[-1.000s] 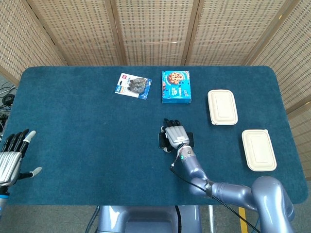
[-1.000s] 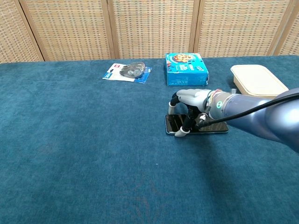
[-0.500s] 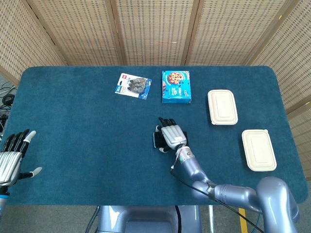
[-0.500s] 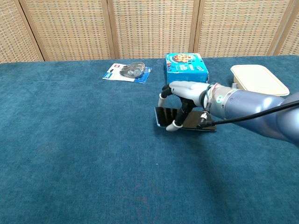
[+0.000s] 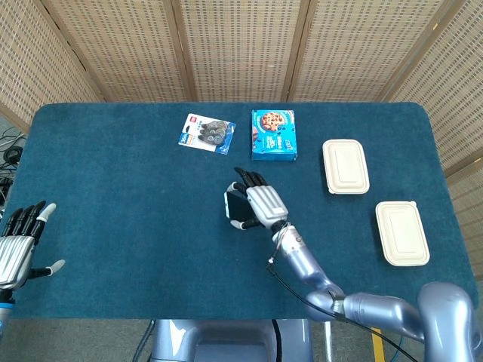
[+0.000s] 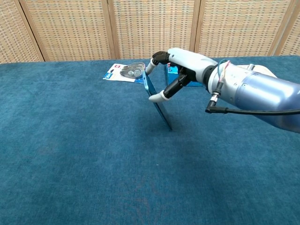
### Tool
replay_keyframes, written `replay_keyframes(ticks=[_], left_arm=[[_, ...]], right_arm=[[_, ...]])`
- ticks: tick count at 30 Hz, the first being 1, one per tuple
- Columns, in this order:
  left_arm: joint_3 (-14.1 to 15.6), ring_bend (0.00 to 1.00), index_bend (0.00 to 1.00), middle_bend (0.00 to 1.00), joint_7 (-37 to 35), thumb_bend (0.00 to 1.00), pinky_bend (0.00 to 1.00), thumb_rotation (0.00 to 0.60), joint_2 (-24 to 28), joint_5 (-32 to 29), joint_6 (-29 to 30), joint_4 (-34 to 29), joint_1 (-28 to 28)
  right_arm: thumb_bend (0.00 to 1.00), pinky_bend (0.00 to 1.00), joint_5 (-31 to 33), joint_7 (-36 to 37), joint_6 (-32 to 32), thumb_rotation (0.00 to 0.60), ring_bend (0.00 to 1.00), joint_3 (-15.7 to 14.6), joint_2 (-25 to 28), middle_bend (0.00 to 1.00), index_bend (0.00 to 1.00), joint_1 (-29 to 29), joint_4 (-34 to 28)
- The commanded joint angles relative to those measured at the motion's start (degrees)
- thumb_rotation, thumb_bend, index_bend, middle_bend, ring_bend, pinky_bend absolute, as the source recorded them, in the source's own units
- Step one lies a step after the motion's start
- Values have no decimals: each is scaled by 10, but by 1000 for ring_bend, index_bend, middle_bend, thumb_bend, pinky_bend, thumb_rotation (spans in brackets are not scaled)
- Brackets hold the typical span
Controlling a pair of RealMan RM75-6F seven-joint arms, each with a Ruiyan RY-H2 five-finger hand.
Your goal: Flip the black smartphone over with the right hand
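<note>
Chest view gave me the clearest read: my right hand (image 6: 180, 70) had the black smartphone (image 6: 157, 104) pinched between thumb and fingers at its upper end, and the phone stood steeply tilted, its lower corner apparently touching the blue tablecloth (image 6: 70, 154) near the middle of the table. The top leaned toward my left side. In the head view I saw the same hand (image 5: 258, 205) from above with the phone (image 5: 232, 204) showing as a broad dark face between thumb and fingers, so I could not tell which face was turned up.

I judged the phone to be stiff, flat and thin, with smooth faces that offer little friction. It looked light enough for a fingertip hold, but slick glass on hard fingertips seemed apt to slide or twist. The long edges looked like the sensible place to hold, near the end I already had, since a grip on the faces alone would be less sure. The cloth seemed soft enough to cushion it and keep the lower corner from skating.

My left hand (image 5: 19, 245) sat at the near left edge, fingers spread, holding nothing. The cookie box (image 6: 174, 69) and the correction tape pack (image 6: 127, 72) lay just behind the phone, so I wanted it laid down toward me.
</note>
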Motion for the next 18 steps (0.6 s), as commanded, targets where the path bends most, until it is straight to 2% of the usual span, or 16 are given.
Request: replay_keyframes(ticks=[1,7,9,11,13,14,18], left_arm=[[0,0,0,0,0,0,0,600,0,-1,0,-1,0],[0,0,0,0,1,0,0,600,0,-1,0,-2,0],[0,0,0,0,1,0,0,600,0,-1,0,-2,0],[0,0,0,0,2,0,0,600,0,-1,0,-2,0],[0,0,0,0,3,0,0,600,0,-1,1,-2,0],[0,0,0,0,3,0,0,600,0,-1,1,-2,0],[0,0,0,0,5,0,0,600,-1,0,2,-2,0]], right_arm=[[440,0,-30,61,13,600,0,1,7,0,497,-26,-1],[440,0,-52,133,4,600,0,-15,18,0,488,-55,26],[440,0,-68,163,-4,600,0,-26,25,0,393,-65,33],[440,0,-86,194,-9,600,0,-34,33,0,166,-74,38],[430,0,-115,235,-14,600,0,-49,46,0,33,-86,50],[408,0,-129,247,-12,600,0,-56,51,0,1,-90,58],[351,0,-181,264,16,600,0,-81,67,0,0,-107,93]])
